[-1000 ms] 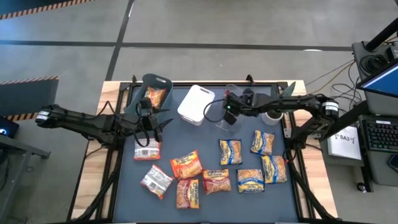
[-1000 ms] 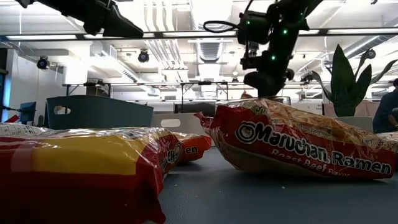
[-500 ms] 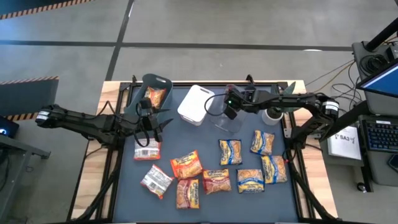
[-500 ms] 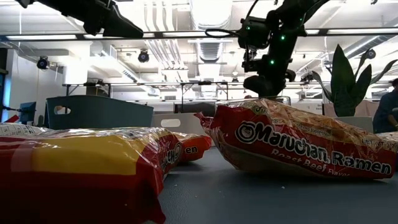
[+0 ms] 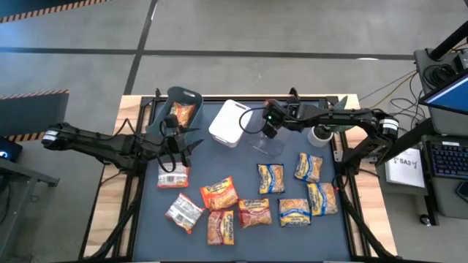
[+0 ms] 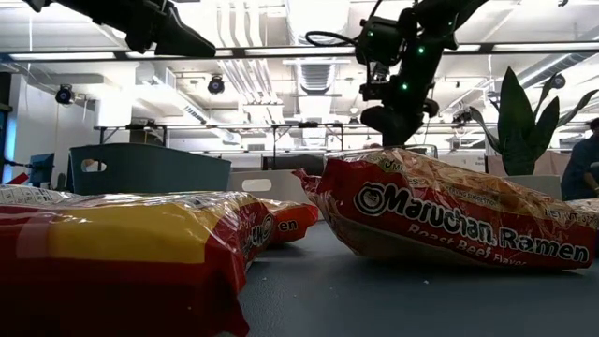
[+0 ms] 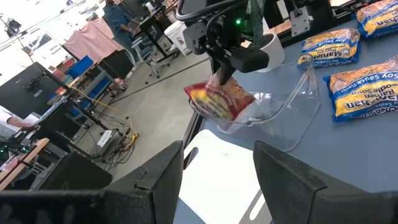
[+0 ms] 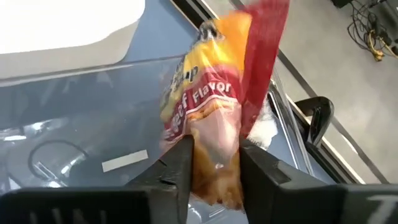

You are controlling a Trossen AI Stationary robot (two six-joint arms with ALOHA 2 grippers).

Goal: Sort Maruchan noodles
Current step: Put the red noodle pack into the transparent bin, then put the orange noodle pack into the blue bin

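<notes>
1. Hanging over the clear bin (image 5: pixel 269 140) near the table's (image 5: pixel 241 172) far edge, the right gripper (image 5: pixel 268 128) had an orange-red packet (image 8: pixel 214 124) pinched between its fingers (image 8: pixel 177 168), dangling just above the bin.
2. These packets looked light and crinkly, slippery film around a brittle noodle block, so I'd pinch an end seam rather than squeeze the middle.
3. The right arm reached in from the table's right side, stretched out nearly flat with the wrist tipped down.
4. The left gripper (image 5: pixel 175 150) hovered by the left edge near the grey-green bin (image 5: pixel 175 109), fingers (image 7: pixel 155 180) apart, holding nothing.
5. The other noodles (image 5: pixel 281 193) were scattered along the near half, blue-and-yellow ones toward the right, orange and silvery ones toward the left.
</notes>
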